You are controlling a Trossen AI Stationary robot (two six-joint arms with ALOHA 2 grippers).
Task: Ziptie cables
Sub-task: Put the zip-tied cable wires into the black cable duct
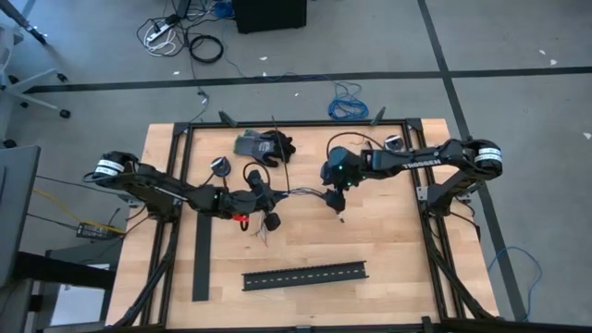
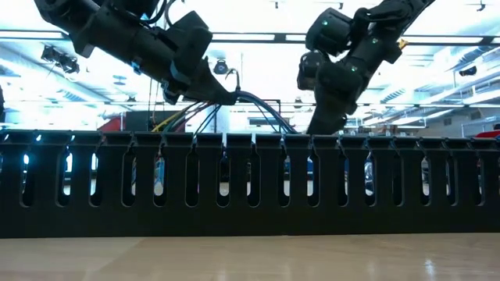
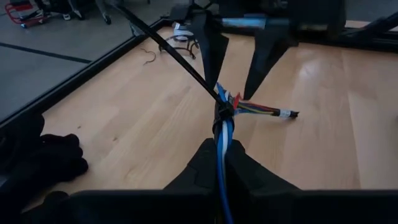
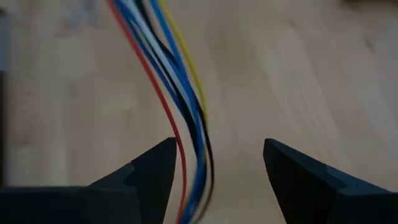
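Overhead, the left gripper holds the cables clamped above mid-table, while the right gripper hangs at their far end. Only the left wrist view reveals a black zip tie cinched round the bundle. The right wrist view shows that gripper's fingers spread wide, wires between them ungripped.

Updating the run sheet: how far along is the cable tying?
Done: a black zip tie circles the multicoloured wire bundle, its long tail untrimmed. In hand: the left gripper is shut on the bundle; the right gripper is open, wires between its fingers. Left: whether the tie is fully tight can't be told.
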